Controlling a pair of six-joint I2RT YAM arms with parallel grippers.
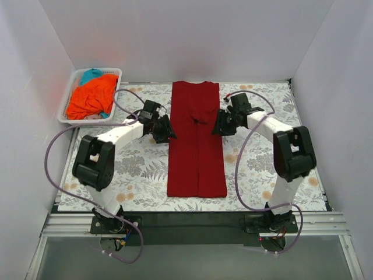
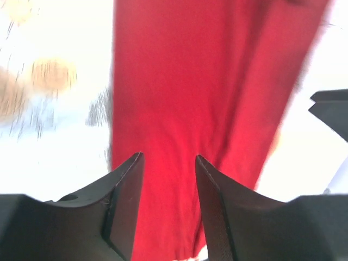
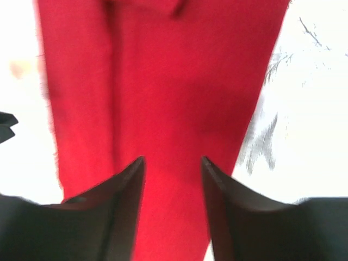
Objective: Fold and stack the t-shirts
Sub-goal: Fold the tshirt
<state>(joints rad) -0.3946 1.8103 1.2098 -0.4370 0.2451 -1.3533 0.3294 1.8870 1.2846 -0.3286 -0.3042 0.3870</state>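
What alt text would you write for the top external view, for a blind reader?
A dark red t-shirt, folded into a long strip, lies mid-table on a floral tablecloth, the left gripper and right gripper beside its two long edges. A white basket at the back left holds an orange t-shirt and a teal t-shirt.

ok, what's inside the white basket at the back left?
A crumpled orange shirt fills most of the basket, with a teal shirt showing at the far end. Anything under the orange one is covered.
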